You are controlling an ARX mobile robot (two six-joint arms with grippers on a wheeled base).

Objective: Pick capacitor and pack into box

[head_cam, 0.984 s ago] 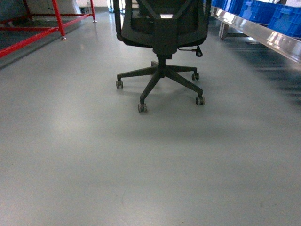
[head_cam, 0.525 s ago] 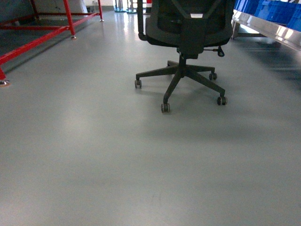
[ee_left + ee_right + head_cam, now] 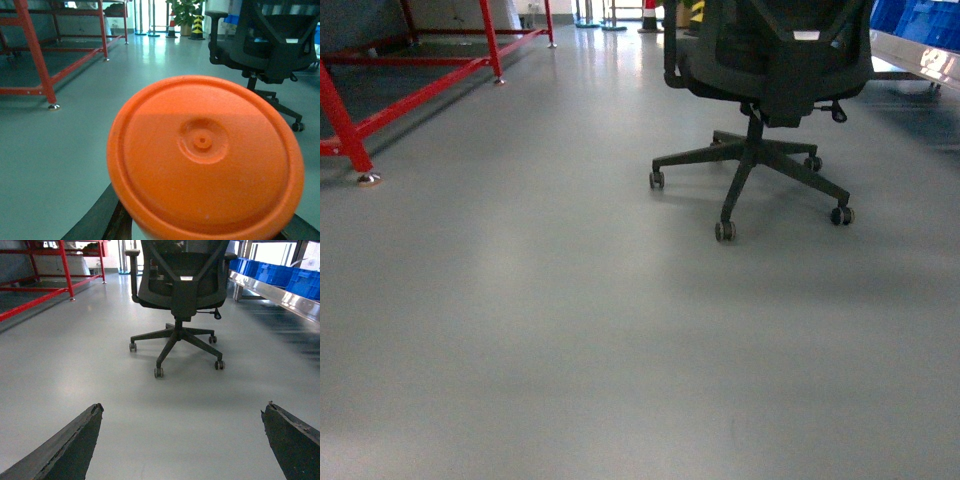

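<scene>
In my left fingers (image 3: 200,227) sits an orange-lidded container (image 3: 205,157) — clamped at its base. My right fingers (image 3: 185,440) spread wide above grey floor (image 3: 520,330), facing a black office chair (image 3: 770,60). Blue boxes show at the right.

Orange lid (image 3: 205,157), black chair (image 3: 770,90), red frame (image 3: 380,90), grey floor (image 3: 520,330).

Even overhead light fills the hall, with daylight glare streaking the glossy grey floor (image 3: 520,330) near the far doorway. A soft shadow pools beneath the office chair (image 3: 770,90). The orange lid (image 3: 205,155) looms close and slightly soft; backgrounds look mildly blurred.
</scene>
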